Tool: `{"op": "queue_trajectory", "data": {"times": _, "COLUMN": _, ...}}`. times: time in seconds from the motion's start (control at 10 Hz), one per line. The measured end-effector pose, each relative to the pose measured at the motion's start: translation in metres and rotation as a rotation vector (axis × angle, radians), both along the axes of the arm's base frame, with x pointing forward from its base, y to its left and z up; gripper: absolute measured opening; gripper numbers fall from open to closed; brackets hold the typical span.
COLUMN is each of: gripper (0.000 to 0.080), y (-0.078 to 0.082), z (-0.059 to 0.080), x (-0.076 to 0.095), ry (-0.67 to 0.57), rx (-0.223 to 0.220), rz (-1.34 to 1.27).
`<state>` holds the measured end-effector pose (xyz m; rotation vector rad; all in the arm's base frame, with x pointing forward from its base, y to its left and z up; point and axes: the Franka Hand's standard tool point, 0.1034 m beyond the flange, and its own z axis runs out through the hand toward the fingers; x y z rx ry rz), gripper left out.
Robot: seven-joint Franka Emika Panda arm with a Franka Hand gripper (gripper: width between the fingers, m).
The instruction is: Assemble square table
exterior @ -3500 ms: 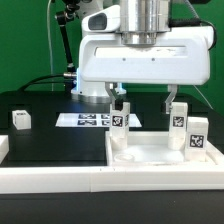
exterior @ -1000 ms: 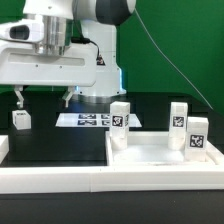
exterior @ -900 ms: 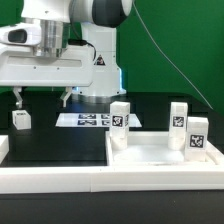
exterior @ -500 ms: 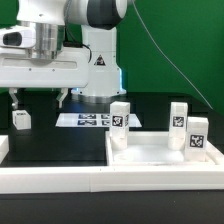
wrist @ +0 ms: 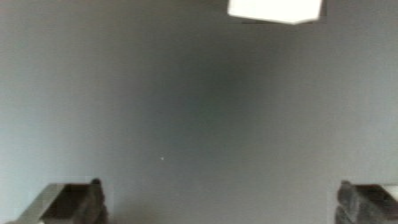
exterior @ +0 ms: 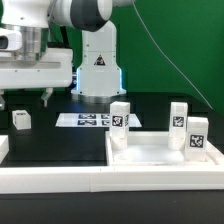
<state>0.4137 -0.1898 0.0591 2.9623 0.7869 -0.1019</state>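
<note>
Gripper [exterior: 24,98] hangs above the black tabletop [exterior: 60,140] near its edge at the exterior view's left, with the two dark fingers spread wide and nothing between them. Only one fingertip [exterior: 47,97] is clear in this view; the other is at the picture border. Just below, a small white blocky leg with a tag [exterior: 21,119] lies loose on the tabletop, apart from the fingers. I judge the gripper is being placed over this leg in order to pick it, so the wide opening makes sense.

At the front edge, toward the exterior view's right, the large white plastic square slab with raised rim [exterior: 160,158] rests against the long white rail [exterior: 50,178]. I think the rail is there to keep it from sliding. Three tagged legs stand upright on the slab: one at its left corner [exterior: 119,122], one further right [exterior: 179,122], and one at the far right [exterior: 197,133]. They seem already mounted, but I cannot tell how firmly. The flat white marker board [exterior: 84,120] lies behind, in the middle.

In the wrist view the two fingers [wrist: 71,203] appear wide apart at the picture border, and the grey tabletop fills the space between them. A white block [wrist: 278,9], probably the loose leg, is well apart from the fingers, so the gripper is not yet centred on it.
</note>
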Motion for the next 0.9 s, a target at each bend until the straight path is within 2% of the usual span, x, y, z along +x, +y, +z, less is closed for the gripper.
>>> {"op": "queue_trajectory", "data": {"times": 0.4, "gripper": 0.0649, "y": 0.005, "z": -0.002, "x": -0.001, "ry": 0.014, "rx": 0.003, "rz": -0.029}}
{"op": "queue_trajectory", "data": {"times": 0.5, "gripper": 0.0649, "y": 0.010, "z": -0.007, "x": -0.002, "ry": 0.057, "rx": -0.005, "rz": -0.045}}
{"op": "queue_trajectory", "data": {"times": 0.9, "gripper": 0.0649, "y": -0.004, "z": -0.025, "x": -0.014, "ry": 0.167, "rx": -0.083, "rz": -0.044}}
